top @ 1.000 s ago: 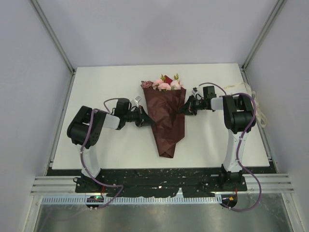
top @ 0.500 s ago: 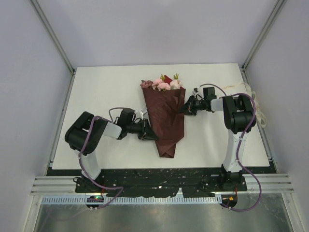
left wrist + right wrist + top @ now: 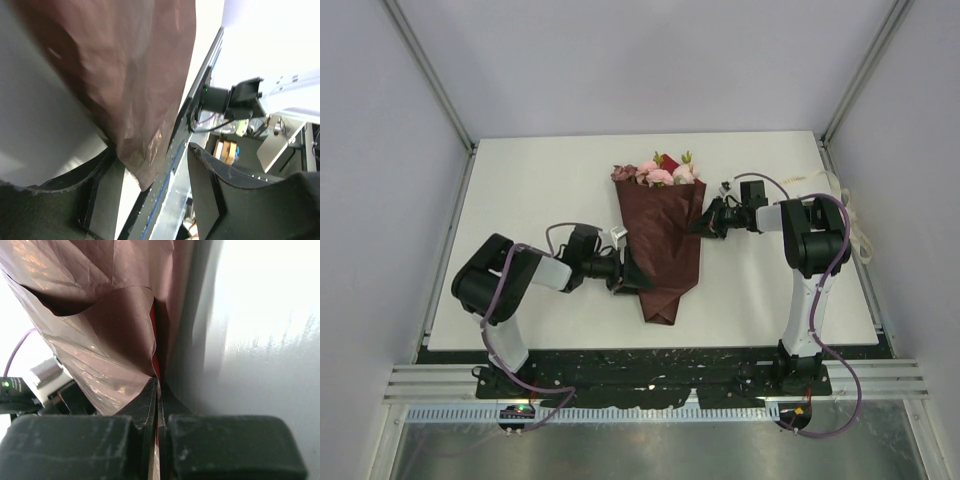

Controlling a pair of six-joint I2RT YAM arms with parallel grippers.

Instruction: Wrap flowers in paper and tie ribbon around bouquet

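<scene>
The bouquet lies in the middle of the table, a cone of dark maroon paper [image 3: 665, 240] with the pink flowers [image 3: 658, 173] at its far, wide end and its point toward the arms. My left gripper [image 3: 632, 283] is at the cone's lower left edge. In the left wrist view it [image 3: 150, 172] is open, and the paper's [image 3: 125, 75] lower tip hangs between the fingers, close to the left one [image 3: 65, 187]. My right gripper [image 3: 701, 226] is shut on the paper's upper right edge; in the right wrist view the sheet [image 3: 95, 340] is pinched between its tips [image 3: 159, 385]. The cream ribbon [image 3: 860, 235] lies at the table's right edge.
The white table [image 3: 540, 180] is walled by pale panels with metal posts at the back corners. A black strip and a metal rail [image 3: 650, 385] run along the near edge by the arm bases. The right arm's cable loops above its wrist.
My left gripper slid down the paper's left edge toward the cone's point and opened. The cone's lower end shifted slightly. The right gripper kept its grip and place.
</scene>
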